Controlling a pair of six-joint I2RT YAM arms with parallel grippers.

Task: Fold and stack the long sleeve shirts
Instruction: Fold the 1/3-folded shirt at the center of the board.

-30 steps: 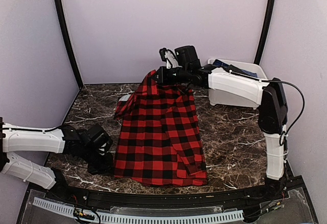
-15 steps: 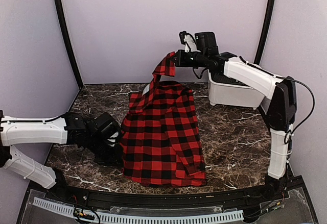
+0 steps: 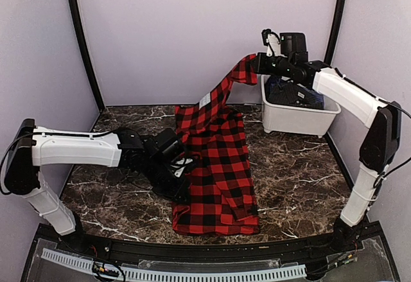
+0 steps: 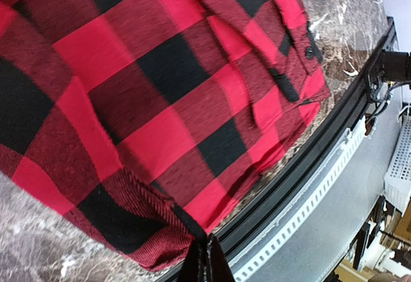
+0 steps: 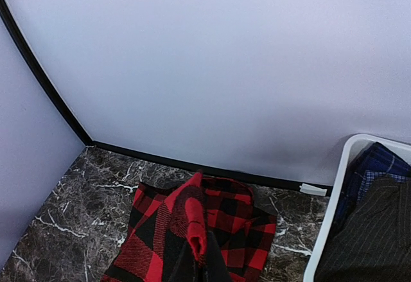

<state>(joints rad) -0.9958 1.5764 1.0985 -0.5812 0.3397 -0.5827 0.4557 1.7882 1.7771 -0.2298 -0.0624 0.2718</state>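
Observation:
One long sleeve shirt, in red-and-black check flannel, lies across the middle of the marble table. Part of it is pulled up into a taut strip toward the back right, and a white neck label shows on that strip. My right gripper is high in the air beside the tub, shut on the strip's top end; the right wrist view shows the cloth pinched in the gripper. Low over the table, my left gripper is shut on the shirt's left edge. The left wrist view shows the hem caught in the gripper.
A white plastic tub stands at the back right, with dark clothes inside; a blue plaid piece and a dark striped one show past its rim. A black rail borders the near table edge. Walls close the back and sides.
My right gripper has risen and moved right toward the tub, drawing the cloth out into a long strip. My left gripper has moved right across the table, pulling the shirt's left edge inward.

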